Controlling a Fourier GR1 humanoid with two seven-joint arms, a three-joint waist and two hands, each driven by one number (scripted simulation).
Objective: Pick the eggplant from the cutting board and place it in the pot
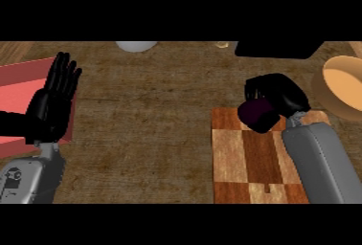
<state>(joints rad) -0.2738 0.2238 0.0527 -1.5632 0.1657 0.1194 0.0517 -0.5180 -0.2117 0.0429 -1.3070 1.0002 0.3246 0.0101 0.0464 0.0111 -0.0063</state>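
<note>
The dark purple eggplant (256, 114) sits over the far end of the checkered wooden cutting board (247, 162), with my right hand (281, 94) curled round it from the right and partly hiding it. Whether the eggplant still touches the board cannot be told. The tan pot (344, 88) stands at the right edge, just right of that hand, cut off by the view's border. My left hand (53, 100) rests open with fingers up at the left, over a red tray.
A red tray (17, 91) lies at the left edge under the left hand. A black object (276, 49) stands at the back right, a white round object (136, 46) at the back centre. Bare wooden counter spans the middle.
</note>
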